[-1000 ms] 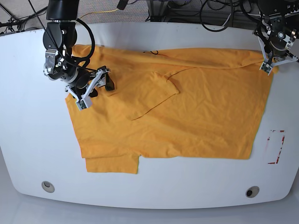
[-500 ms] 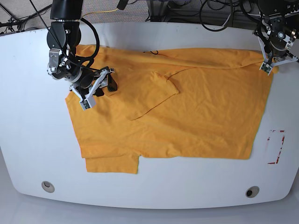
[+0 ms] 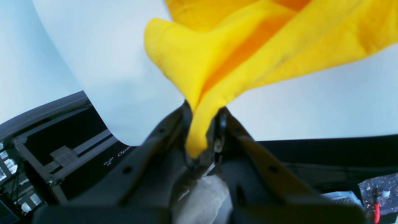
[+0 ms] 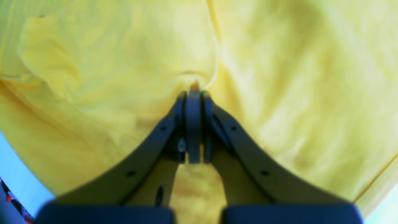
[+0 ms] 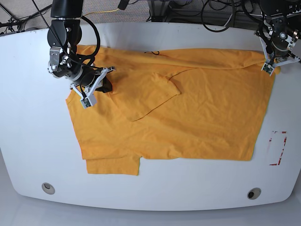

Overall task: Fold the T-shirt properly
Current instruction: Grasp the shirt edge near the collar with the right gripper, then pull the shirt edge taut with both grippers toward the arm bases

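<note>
base view: left arm (image 5: 277, 42) cropped | right wrist view: tool tips (image 4: 194, 93) blurred

We see the pale bench (image 5: 33, 141) as our landmark. Set into its near corners are two round metal-rimmed fittings (image 5: 48, 188). On its surface, near one side edge, we make out broken red marks (image 5: 277, 148). Dark cables (image 5: 218, 16) loop over its far edge. Just beyond it, in the left wrist view, we find clear crinkled plastic (image 3: 381, 189) with a red-handled tool (image 3: 377, 207).

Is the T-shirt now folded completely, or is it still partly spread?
Partly folded: the T-shirt lies wide over the table, with one layer turned over near its far edge.
</note>
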